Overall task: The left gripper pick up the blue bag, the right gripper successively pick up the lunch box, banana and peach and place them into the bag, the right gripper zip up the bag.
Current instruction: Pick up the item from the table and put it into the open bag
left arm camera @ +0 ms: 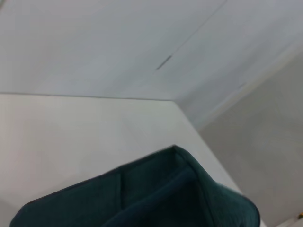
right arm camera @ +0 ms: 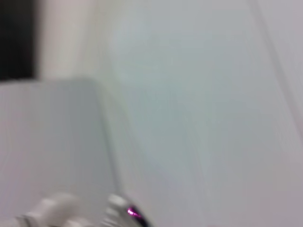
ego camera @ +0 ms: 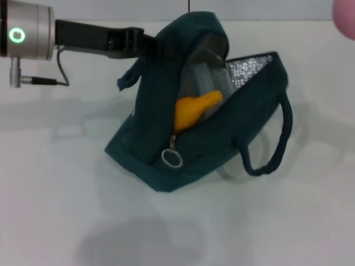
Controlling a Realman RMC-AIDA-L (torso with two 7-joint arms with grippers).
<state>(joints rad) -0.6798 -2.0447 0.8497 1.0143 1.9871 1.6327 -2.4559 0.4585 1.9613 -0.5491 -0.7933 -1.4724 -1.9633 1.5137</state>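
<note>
White tabletop (ego camera: 66, 221) fills the head view, bare in the near part. Farther back sits the dark teal fabric bag (ego camera: 222, 138), standing upright with its mouth unzipped and a round metal zip ring (ego camera: 172, 159) hanging at the near end of the opening. Inside the mouth a yellow banana (ego camera: 195, 108) rests against a clear plastic lunch box (ego camera: 199, 77), with silvery lining showing on the opened flap behind them. One looped carry handle (ego camera: 274, 149) sticks out above the table on the bag's right. Beyond, the left gripper (ego camera: 148, 45) reaches in from the left, jaws pinching the bag's raised top edge. At the far right corner, a pink peach (ego camera: 345, 16) peeks in; whether the right gripper's jaws hold it, I cannot tell.
</note>
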